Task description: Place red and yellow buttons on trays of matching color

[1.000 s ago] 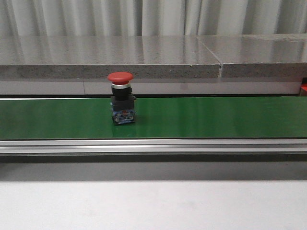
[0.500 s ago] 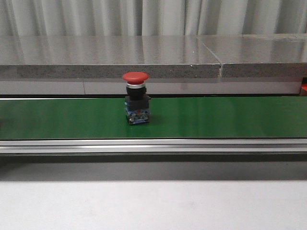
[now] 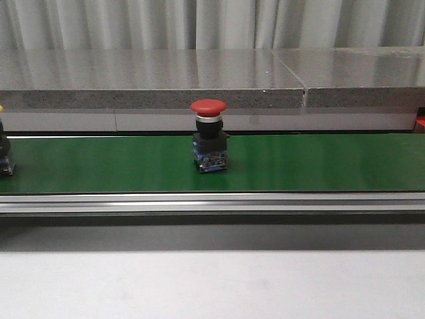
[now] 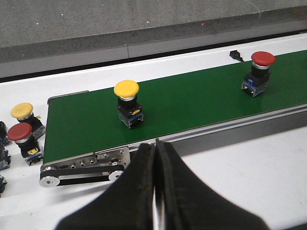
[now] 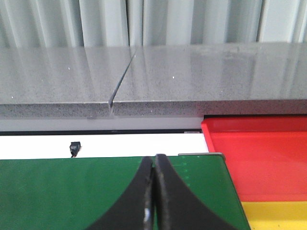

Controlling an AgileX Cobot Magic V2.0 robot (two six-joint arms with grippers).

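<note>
A red button [image 3: 209, 143] stands upright on the green conveyor belt [image 3: 319, 163] near the middle of the front view; it also shows in the left wrist view [image 4: 259, 72]. A yellow button [image 4: 127, 103] stands on the belt further back; only its edge [image 3: 4, 156] shows at the far left of the front view. My left gripper [image 4: 154, 146] is shut and empty, over the white table beside the belt's start. My right gripper [image 5: 154, 158] is shut and empty, above the belt's end. A red tray [image 5: 259, 158] and a yellow tray [image 5: 278, 215] lie just past that end.
A spare yellow button [image 4: 23, 115] and a spare red button [image 4: 21, 139] stand on the white table beside the belt's roller end [image 4: 81, 167]. A grey stone ledge [image 3: 199, 80] runs behind the belt. A small black part [image 5: 74, 147] sits behind the belt.
The red button has ridden the belt to the right, from left of centre to about the middle. The yellow button's edge has entered the front view at the far left.
</note>
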